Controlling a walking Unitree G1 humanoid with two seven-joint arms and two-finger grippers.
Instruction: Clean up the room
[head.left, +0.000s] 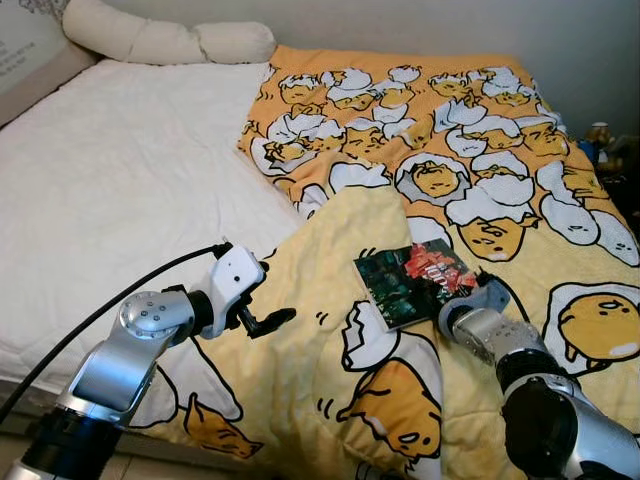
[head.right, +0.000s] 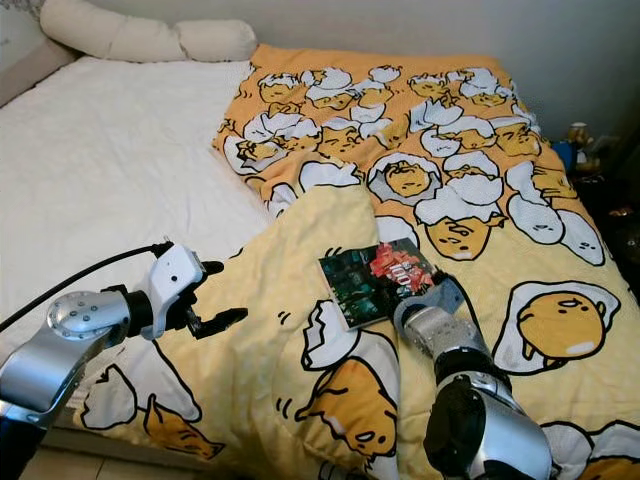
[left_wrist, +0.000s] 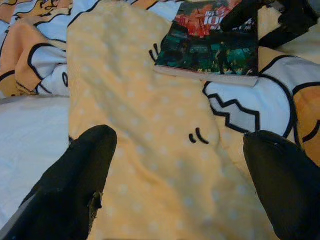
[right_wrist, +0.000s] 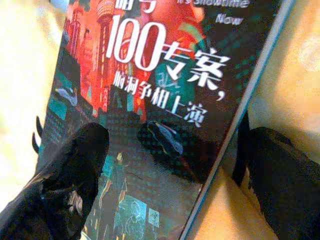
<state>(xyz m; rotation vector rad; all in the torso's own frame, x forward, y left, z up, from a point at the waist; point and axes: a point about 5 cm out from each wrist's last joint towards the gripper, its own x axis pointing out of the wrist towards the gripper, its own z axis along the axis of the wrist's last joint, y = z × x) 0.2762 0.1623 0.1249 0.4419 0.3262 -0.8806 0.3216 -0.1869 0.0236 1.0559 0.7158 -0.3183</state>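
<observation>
The book (head.left: 415, 281) is seen lying flat on the quilt (head.left: 330, 400), straddled at its near edge by the right gripper (right_wrist: 165, 175) with fingers spread wide, while the left gripper (head.left: 262, 318), also parted, is held well apart.

The two eye views look down from the robot's head at the bed (head.left: 120, 190) and the yellow blanket (head.left: 330, 290), with the pillows (head.left: 165, 40) far away at the top. Both show nearly the same scene, a little shifted sideways. The left wrist view sits low and close over the blanket, looking along the left claw (left_wrist: 180, 175) toward the book (left_wrist: 215, 47). The right wrist view is very close to the book's cover, looking along the right claw (right_wrist: 185, 175). All four views share the book.
</observation>
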